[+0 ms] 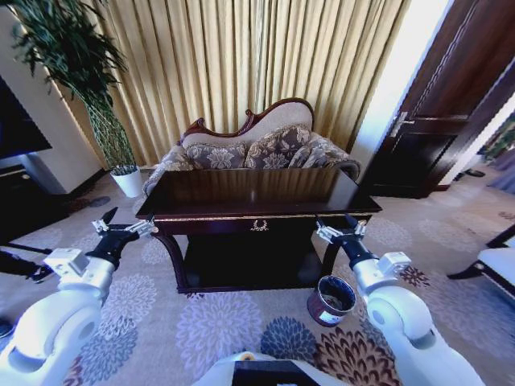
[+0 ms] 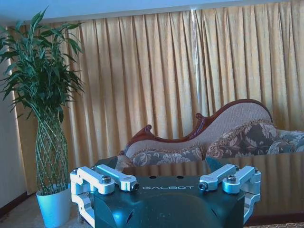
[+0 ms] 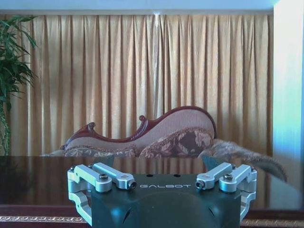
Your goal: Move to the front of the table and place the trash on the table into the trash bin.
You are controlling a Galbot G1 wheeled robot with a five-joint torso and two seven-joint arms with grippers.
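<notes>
The dark glossy table (image 1: 257, 193) with gold trim stands straight ahead, its top showing only reflections. The trash is out of view. On the carpet by the table's front right leg sits the small round dark trash bin (image 1: 331, 300), its mouth facing up. My left gripper (image 1: 122, 228) is held open in the air off the table's front left corner. Level with the front edge near the right corner, my right gripper (image 1: 339, 232) is also open, above and behind the bin. Both wrist views look across the table (image 3: 47, 175) from the open left gripper (image 2: 166, 184) and right gripper (image 3: 166, 183).
A patterned sofa (image 1: 257, 149) stands behind the table against gold curtains. A tall plant in a white pot (image 1: 127, 181) is at the back left, near a dark cabinet (image 1: 20, 193). A dark door (image 1: 438, 112) and a chair (image 1: 492, 265) are on the right.
</notes>
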